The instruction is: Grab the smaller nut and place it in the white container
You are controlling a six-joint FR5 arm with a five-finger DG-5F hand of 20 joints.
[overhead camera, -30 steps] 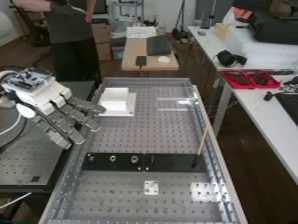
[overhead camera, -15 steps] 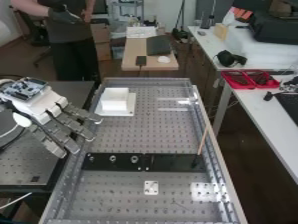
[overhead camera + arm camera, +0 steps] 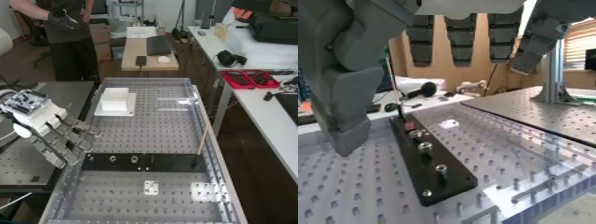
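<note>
The arm's hand [image 3: 38,119], dark grey fingers below a white housing with a circuit board on its back, hangs at the left long side of the silver perforated metal tray [image 3: 149,137] in the high view. It is tilted, back upward, its fingers slanting down towards the black plate and their tips appearing about level with the tray's left rim. The hand is wide open and empty: in the wrist view the fingers [image 3: 462,42] hang nearly straight, slightly apart, and the thick dark thumb [image 3: 350,95] stands well away from them, reaching lower, with nothing between. The metal nuts [image 3: 425,148] sit in a row on the long flat black plate [image 3: 452,181], untouched by the hand — which one is the smaller is hard to say for certain, as the fittings look tiny from above and are seen at a slant from the wrist. In the high view the row lies along the left half of the plate, just beside the fingertips. A thin wooden stick [image 3: 203,140] leans upward from the plate's other end. The white box-shaped container [image 3: 115,100] stands upright on a flat white base [image 3: 130,111] farther along the tray, near its left side and apart from the fingers.
</note>
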